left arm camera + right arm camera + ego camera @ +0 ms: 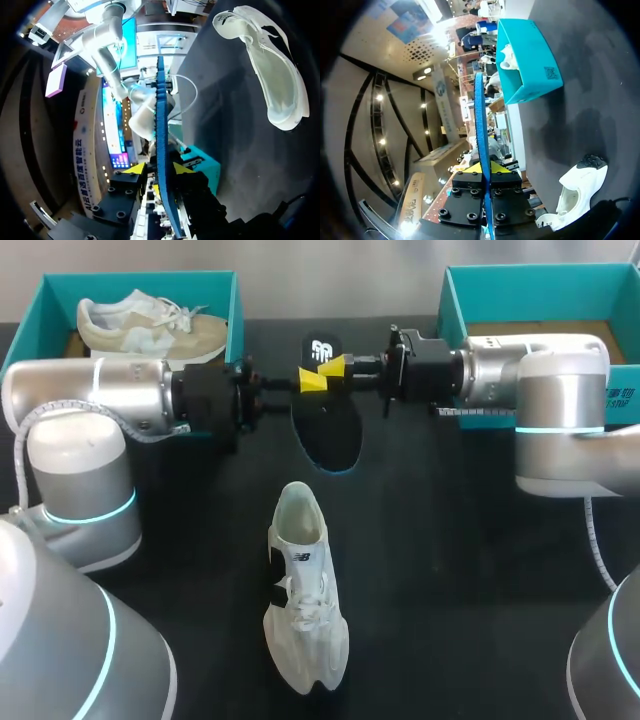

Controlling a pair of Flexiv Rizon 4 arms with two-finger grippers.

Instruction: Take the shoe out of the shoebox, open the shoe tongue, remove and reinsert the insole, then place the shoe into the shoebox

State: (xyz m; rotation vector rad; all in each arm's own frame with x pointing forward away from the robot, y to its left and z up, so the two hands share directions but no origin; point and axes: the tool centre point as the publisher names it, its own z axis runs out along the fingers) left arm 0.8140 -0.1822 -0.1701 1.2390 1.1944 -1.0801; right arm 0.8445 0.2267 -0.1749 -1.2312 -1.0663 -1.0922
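Insole (325,430) aloft between your two arms
Your left gripper (158,169) straddles it, clamped or not you cannot tell; your right gripper (484,167) is clamped on it; the white shoe (303,590) lies on the table (450,540) below.

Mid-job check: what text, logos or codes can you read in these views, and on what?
Logo on the insole: no readable words.
Side logo on the white shoe: too small.
Square code on the teal shoebox: unreadable.
Sticker print on the right arm: blurred.
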